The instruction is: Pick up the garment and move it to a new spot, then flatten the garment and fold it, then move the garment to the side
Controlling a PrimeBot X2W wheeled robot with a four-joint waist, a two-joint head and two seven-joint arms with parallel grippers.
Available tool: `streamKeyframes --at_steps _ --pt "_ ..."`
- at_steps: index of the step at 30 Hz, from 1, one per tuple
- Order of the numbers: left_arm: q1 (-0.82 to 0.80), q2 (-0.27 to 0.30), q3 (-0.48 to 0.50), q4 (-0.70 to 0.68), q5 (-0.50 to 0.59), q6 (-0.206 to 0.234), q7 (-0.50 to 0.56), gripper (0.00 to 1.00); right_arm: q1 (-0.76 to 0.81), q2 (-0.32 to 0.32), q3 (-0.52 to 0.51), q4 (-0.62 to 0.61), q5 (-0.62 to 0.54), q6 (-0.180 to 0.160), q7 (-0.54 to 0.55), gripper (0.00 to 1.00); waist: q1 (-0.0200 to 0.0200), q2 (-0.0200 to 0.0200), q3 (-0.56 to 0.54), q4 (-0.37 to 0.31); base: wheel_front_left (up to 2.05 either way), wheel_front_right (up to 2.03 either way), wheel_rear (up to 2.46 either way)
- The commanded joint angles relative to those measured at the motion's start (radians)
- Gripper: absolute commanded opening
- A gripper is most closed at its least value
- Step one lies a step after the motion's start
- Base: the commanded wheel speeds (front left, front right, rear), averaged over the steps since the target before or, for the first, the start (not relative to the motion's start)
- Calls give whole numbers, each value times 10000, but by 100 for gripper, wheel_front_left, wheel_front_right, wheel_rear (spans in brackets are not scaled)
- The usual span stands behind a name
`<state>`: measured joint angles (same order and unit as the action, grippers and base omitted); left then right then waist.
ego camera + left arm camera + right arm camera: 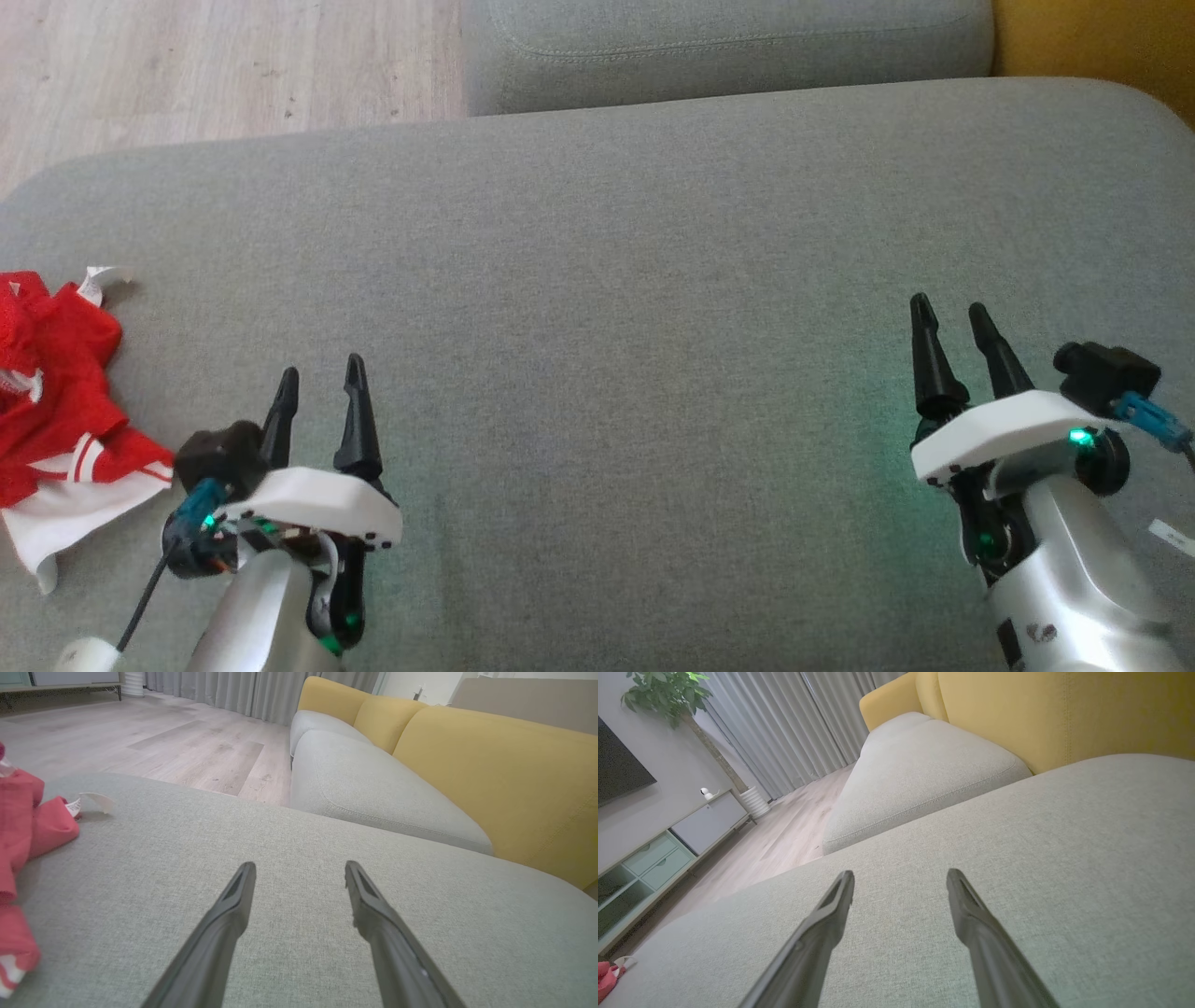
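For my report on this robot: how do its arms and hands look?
The left hand and right hand each have two long black pointed fingers on a white plate, with a black camera and blue plug beside. The forearms are silver, with green lights.

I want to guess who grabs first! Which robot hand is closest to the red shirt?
The left hand: the red garment lies just beside it, while the right hand sits far across the grey cushion.
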<state>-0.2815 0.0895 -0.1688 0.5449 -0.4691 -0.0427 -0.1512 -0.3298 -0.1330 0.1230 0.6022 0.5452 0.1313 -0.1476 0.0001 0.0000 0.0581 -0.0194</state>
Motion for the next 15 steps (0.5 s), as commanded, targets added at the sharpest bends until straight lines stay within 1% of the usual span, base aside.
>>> streamKeyframes --at_steps 1,5,15 --pt "-642 254 129 -216 363 83 -150 100 -630 -96 193 -168 -388 -4 -193 100 -1 0 13 -8 0 0 0" --pt "-729 255 256 -109 816 207 -299 100 -730 -41 158 -14 -1040 -4 -341 100 -1 0 30 -13 0 0 0" --pt "-824 181 375 177 1894 255 -595 100 -930 0 196 215 -2365 -5 -635 100 -1 0 48 9 0 0 0"
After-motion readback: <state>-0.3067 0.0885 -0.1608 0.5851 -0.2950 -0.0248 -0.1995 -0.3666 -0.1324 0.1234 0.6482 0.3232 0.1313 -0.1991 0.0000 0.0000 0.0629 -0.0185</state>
